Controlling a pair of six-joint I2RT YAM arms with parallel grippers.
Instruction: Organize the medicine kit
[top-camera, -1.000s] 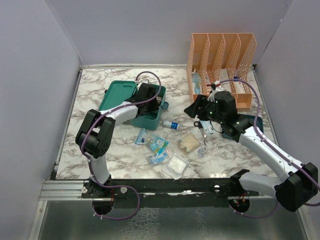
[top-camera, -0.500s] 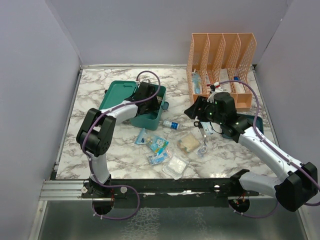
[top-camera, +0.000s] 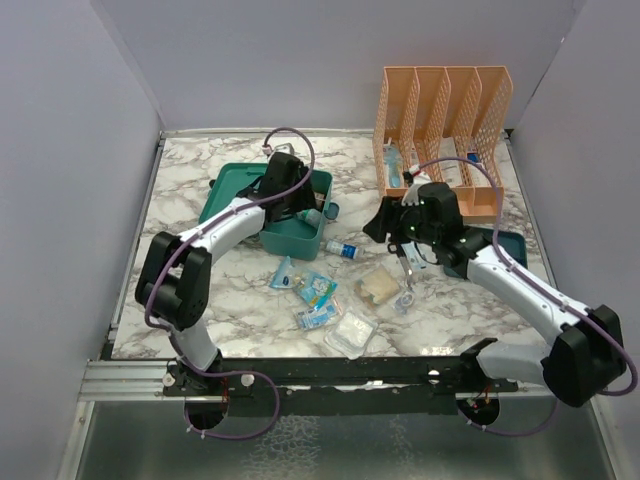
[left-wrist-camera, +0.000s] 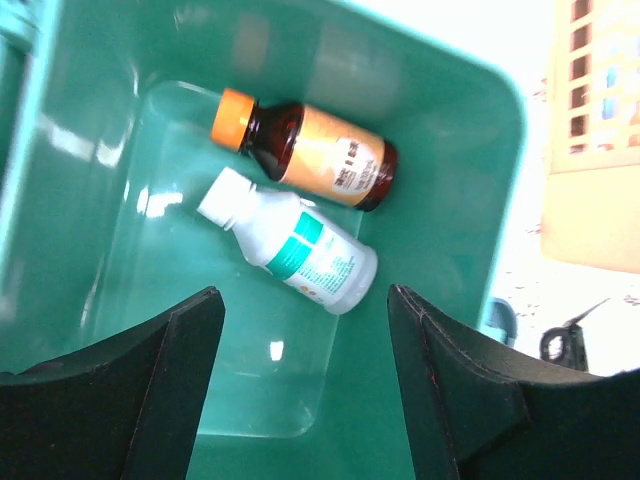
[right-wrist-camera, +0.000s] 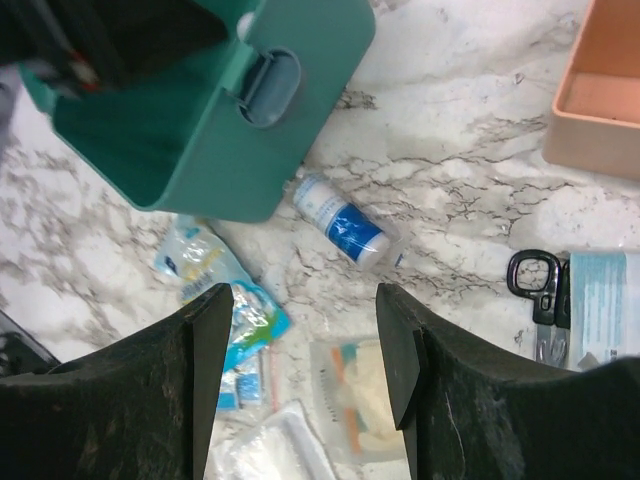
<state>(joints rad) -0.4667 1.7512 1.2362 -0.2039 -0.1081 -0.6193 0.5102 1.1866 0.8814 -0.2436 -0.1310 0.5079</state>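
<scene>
The teal medicine kit (top-camera: 272, 238) stands open at the back left, with its lid (top-camera: 235, 188) lying flat to its left. My left gripper (top-camera: 297, 205) hovers over it, open and empty. The left wrist view shows the kit's inside wall (left-wrist-camera: 450, 130) and two bottles lying on the floor of the box. One is an amber bottle with an orange cap (left-wrist-camera: 305, 150), the other a white bottle with a teal label (left-wrist-camera: 295, 250). Both lie ahead of my open left gripper (left-wrist-camera: 305, 385). My right gripper (top-camera: 382, 224) is open and empty above a small blue-label bottle (right-wrist-camera: 345, 225) on the table, right of the kit's latch (right-wrist-camera: 270, 85).
Several sachets and gauze packets (top-camera: 318, 290) lie in front of the kit, including one (right-wrist-camera: 365, 395) under the right gripper (right-wrist-camera: 305, 390). Scissors (right-wrist-camera: 540, 290) lie to the right. The orange mesh file organizer (top-camera: 440, 110) stands at the back right, with a dark tray (top-camera: 508, 243) in front of it.
My left gripper has drawn back and up out of the kit, and the white bottle now shows inside. My right gripper has shifted slightly left.
</scene>
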